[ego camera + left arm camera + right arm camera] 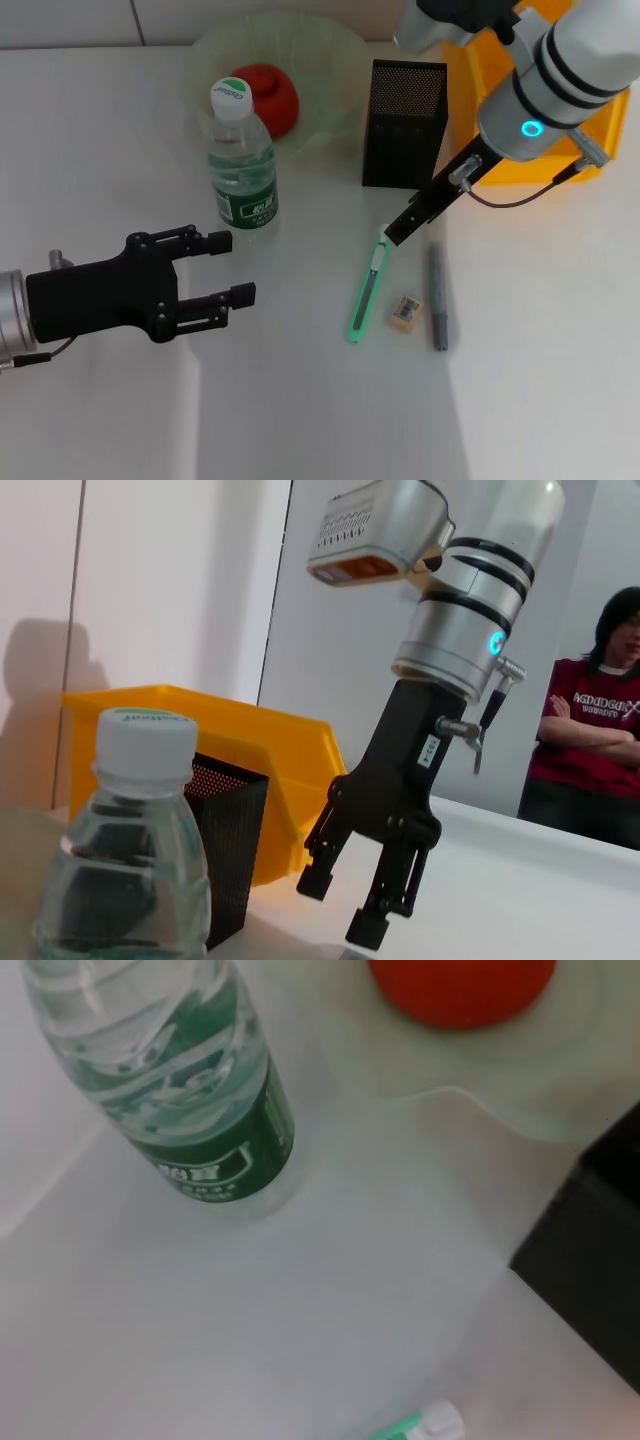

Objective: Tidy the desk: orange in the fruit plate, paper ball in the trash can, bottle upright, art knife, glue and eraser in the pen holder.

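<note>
The water bottle (243,160) (125,860) (200,1090) stands upright beside the pale green fruit plate (330,50) (520,1100), which holds the orange (270,97) (460,985). The black mesh pen holder (403,122) (225,830) stands to the right of them. In front of it lie the green art knife (368,285) (420,1427), the small eraser (405,311) and a slim grey glue stick (437,296). My right gripper (395,235) (340,908) hangs open just over the knife's far end. My left gripper (225,268) is open and empty, in front of the bottle. The paper ball is out of view.
A yellow bin (530,100) (250,730) sits behind the pen holder at the back right. A person in a dark red shirt (590,750) stands beyond the table. White tabletop lies between the two grippers.
</note>
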Tool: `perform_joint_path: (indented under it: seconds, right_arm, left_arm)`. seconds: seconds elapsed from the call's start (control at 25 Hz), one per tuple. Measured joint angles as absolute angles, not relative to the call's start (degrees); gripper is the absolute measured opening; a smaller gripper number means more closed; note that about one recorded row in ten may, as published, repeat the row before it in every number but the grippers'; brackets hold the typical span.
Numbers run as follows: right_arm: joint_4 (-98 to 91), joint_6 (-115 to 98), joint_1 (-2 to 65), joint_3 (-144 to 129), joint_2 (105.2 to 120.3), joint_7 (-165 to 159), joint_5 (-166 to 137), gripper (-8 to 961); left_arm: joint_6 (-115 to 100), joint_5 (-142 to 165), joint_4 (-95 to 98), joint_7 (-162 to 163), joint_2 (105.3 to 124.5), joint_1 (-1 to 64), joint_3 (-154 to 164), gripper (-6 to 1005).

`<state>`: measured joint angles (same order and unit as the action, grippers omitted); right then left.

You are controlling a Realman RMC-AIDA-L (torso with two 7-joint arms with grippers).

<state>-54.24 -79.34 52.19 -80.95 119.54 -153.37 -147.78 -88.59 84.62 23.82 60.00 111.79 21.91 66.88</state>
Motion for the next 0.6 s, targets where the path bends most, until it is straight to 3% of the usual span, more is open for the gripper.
perform_joint_path:
  seconds: [0.6]
  right_arm:
    - [-46.2,-70.0,53.9,-86.7,119.86,-153.9,-141.3,810]
  left_arm:
    - [-88.4,84.6,25.1,60.3,111.91,22.0,66.9,716]
